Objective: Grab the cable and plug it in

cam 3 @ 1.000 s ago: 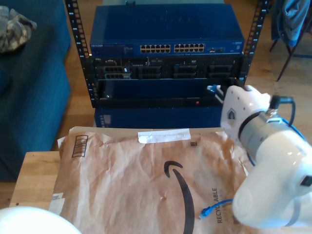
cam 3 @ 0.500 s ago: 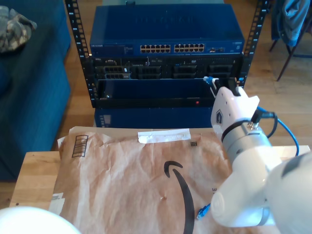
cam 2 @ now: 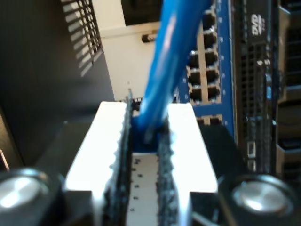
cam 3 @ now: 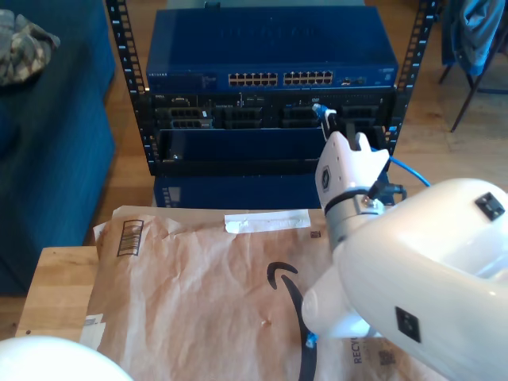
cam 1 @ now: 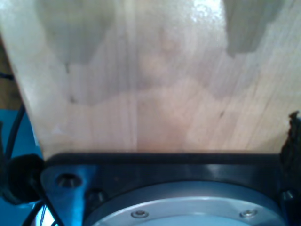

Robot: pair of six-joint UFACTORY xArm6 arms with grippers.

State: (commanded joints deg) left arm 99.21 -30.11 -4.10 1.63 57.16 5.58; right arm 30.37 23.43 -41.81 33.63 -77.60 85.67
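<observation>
The bright blue cable is held near one plug end by my second gripper, which is shut on it. In the exterior view that end is up against the rack, just below the blue switch's port rows. In the second wrist view the cable runs out from between the white fingers of my second gripper toward the ports. The cable's loose end lies on the brown paper. The first wrist view looks at bare wood past a black mount; I cannot tell how those jaws stand.
A blue network switch tops a black rack with dark server units below. Brown packing paper covers the wooden table. A white rounded arm part sits at the exterior view's lower left, a blue couch beyond.
My second arm has swung toward the exterior view's left and up to the rack, carrying the plug end higher. The cable's loose end has dragged leftward across the paper.
</observation>
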